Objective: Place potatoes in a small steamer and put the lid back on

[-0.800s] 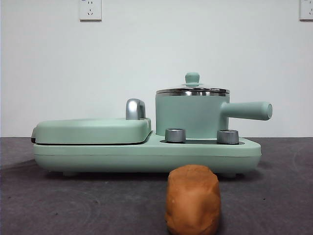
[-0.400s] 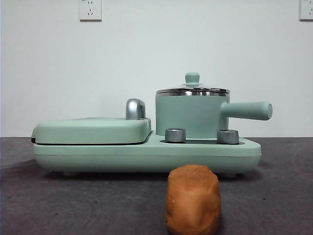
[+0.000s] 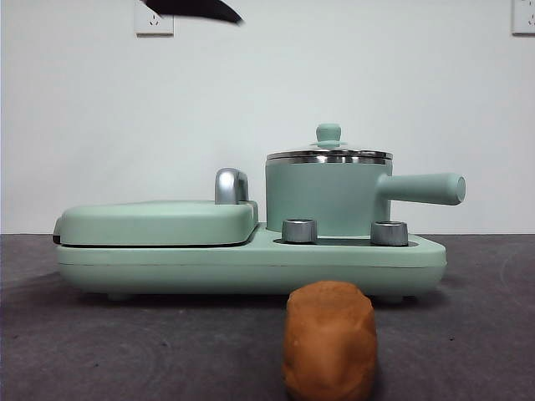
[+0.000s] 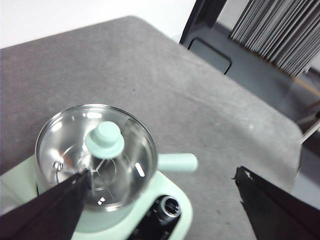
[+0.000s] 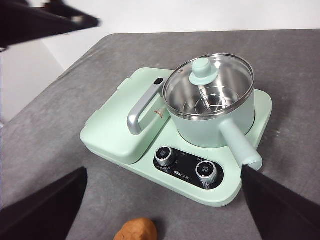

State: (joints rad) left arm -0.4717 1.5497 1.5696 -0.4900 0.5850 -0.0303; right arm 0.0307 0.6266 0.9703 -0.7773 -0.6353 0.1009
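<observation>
Now a dark tip of the left gripper (image 3: pixel 194 8) shows at about eleven o'clock in the front view, where half a second ago there was only bare wall; nothing else on the desk (image 3: pixel 125 351) has moved. I judge this to be the opening step: an arm coming in over the cooker to take off the lid (image 3: pixel 328 154), which sits shut on the small steamer (image 3: pixel 322 199).

In the left wrist view the left gripper (image 4: pixel 165 200) hangs above the steamer with its fingers (image 4: pixel 55 207) spread wide and empty, the lid's knob (image 4: pixel 104 140) just ahead of them.

The steamer's straight handle (image 3: pixel 422 189) points to three o'clock in the front view, its long axis level with the desk.

The potato (image 3: pixel 328 341) rests on the desk at about six o'clock, in front of the cooker base (image 3: pixel 251 266) and apart from it, its longer side upright, untouched.

The right gripper (image 5: pixel 165 210) waits high above the desk, fingers (image 5: pixel 40 210) wide and holding nothing, the potato (image 5: pixel 136 229) between them below.
</observation>
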